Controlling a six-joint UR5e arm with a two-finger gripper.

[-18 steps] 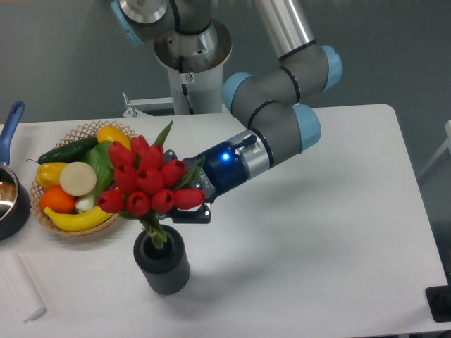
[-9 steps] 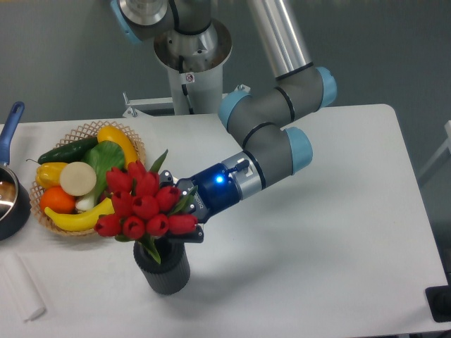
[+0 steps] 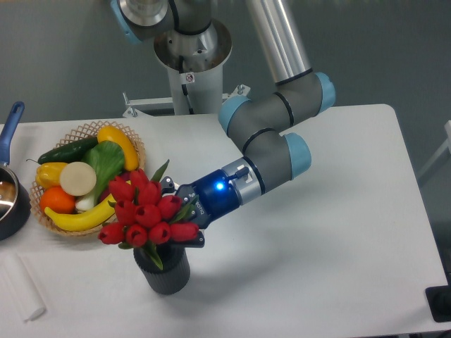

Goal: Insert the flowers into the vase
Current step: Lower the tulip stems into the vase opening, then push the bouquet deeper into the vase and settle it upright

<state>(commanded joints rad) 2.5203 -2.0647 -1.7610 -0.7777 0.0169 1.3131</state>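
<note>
Now tool (image 3: 184, 215) grips flowers (image 3: 144, 213), stems in ribbed dark cyl. vase (image 3: 163, 272).

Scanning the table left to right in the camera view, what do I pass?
Dark pot with blue handle → wicker basket of fruit and vegetables → flowers over the vase → gripper on the bunch → arm's blue-capped elbow.

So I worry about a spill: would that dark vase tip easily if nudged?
Probably not by itself: the vase looks squat, with thick ribbed walls. But the flowers spread wider than its mouth and lean left, likely making it top-heavy once the gripper lets go.
</note>
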